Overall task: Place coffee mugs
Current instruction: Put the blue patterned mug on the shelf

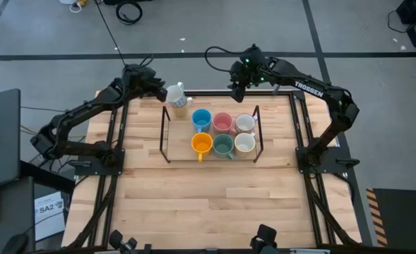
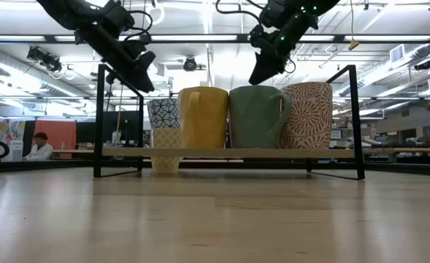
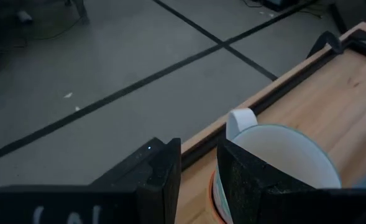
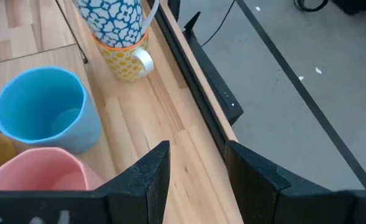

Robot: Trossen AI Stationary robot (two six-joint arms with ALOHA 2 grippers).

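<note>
Six glazed ceramic mugs [image 1: 223,132] stand in two rows on the black wire-frame rack [image 1: 167,134]; two patterned mugs [image 1: 177,99] sit stacked just beyond its far-left corner. Left gripper [image 1: 167,92] hovers beside that stack, jaws spread, the stack's rim just outside them; right gripper [image 1: 236,90] hangs above the rack's far edge, jaws spread, empty.

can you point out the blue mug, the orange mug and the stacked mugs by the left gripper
round blue ceramic mug [image 1: 201,118], high view, open mouth.
round orange ceramic mug [image 1: 202,143], high view, open mouth.
stacked patterned white mugs [image 1: 177,98], high view, top mug's rim.
</note>
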